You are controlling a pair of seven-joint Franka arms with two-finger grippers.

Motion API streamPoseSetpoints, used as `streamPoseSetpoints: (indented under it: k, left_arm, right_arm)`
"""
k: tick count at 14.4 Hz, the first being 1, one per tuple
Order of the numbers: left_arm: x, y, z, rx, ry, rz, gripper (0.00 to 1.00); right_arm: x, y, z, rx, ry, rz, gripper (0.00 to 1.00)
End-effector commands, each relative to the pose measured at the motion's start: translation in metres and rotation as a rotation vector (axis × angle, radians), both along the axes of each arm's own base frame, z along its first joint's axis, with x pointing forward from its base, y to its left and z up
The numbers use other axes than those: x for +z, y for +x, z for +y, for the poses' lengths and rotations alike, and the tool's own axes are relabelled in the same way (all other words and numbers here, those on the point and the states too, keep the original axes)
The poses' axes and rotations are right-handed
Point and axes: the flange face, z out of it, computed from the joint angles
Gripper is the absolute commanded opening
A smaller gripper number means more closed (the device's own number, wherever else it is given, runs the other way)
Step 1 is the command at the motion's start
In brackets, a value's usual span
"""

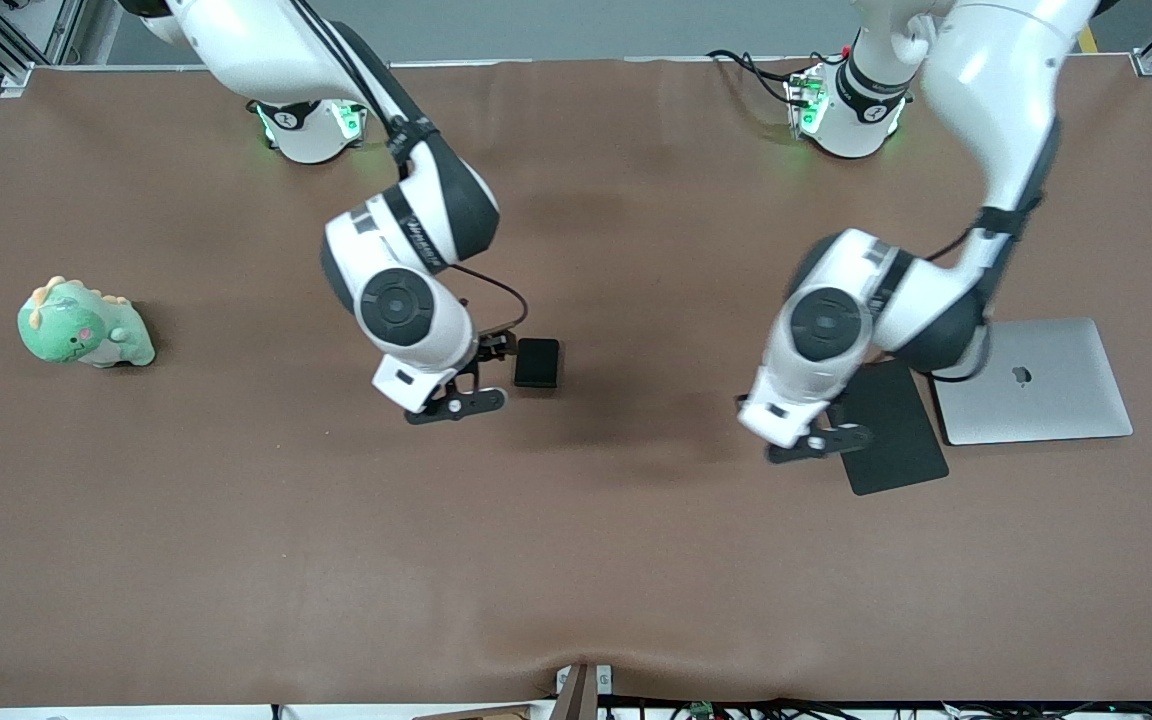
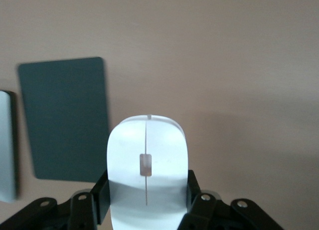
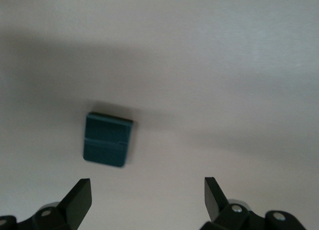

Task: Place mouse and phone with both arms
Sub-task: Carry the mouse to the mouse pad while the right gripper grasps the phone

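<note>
- Left gripper [image 2: 145, 210] up in the air over the mouse pad's [image 1: 891, 425] edge toward the right arm's end of the worktop [image 1: 576, 560] — jaws clamped on the mouse [image 2: 147, 175], one finger [image 2: 99, 197] pressed to each long side.
- Mouse white and oval, thin centre line and small wheel slot showing in the left wrist view, nose pointing away from the wrist; hidden under the arm in the front view.
- Mouse pad flat, matte black, lying on the worktop just beside the laptop, on the laptop's side toward the right arm's end; partly covered by the left arm in the front view.
- Laptop [image 1: 1036, 385] silver, lid closed, lying flat toward the left arm's end of the worktop.
- Right gripper [image 3: 147, 197] up in the air, well apart from the mouse pad toward the right arm's end — jaws wide apart, nothing between them.
- Phone [image 1: 537, 362] a small black slab lying flat on the worktop, well apart from the mouse pad toward the right arm's end; just beside the right gripper in the front view, free of the fingers [image 3: 79, 197] in the right wrist view.
- Green plush dinosaur [image 1: 84, 325] resting on the worktop at the right arm's end, farthest of all from the mouse pad.
</note>
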Motion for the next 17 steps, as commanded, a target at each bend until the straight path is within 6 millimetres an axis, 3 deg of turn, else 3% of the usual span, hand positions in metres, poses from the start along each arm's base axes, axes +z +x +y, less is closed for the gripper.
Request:
streamPoseSetpoints:
  k: [1,3,7,9,12,17]
  left_arm:
    - [-0.005,0.002,0.058,-0.057,0.009,0.036,0.0]
    - [-0.012,0.008,0.089,-0.063,0.002,0.053,0.0]
    - [-0.054,-0.006,0.119,-0.05,-0.03,0.062,0.0]
    - [-0.066,-0.012,0.13,-0.045,-0.048,0.039,0.0]
    - [-0.074,-0.004,0.154,-0.061,-0.072,0.028,0.0]
    - [-0.106,0.018,0.174,-0.078,-0.116,0.022,0.0]
  right_arm:
    - [-0.024,-0.008,0.026,-0.057,-0.004,-0.014,1.0]
    - [-0.044,-0.02,0.04,-0.086,0.001,-0.041,1.0]
    - [-0.088,-0.046,0.049,-0.118,0.001,-0.067,1.0]
    - [-0.108,-0.06,0.055,-0.113,-0.01,-0.064,1.0]
    - [-0.124,-0.067,0.063,-0.153,-0.017,-0.069,1.0]
    - [-0.139,-0.069,0.067,-0.205,-0.013,-0.086,1.0]
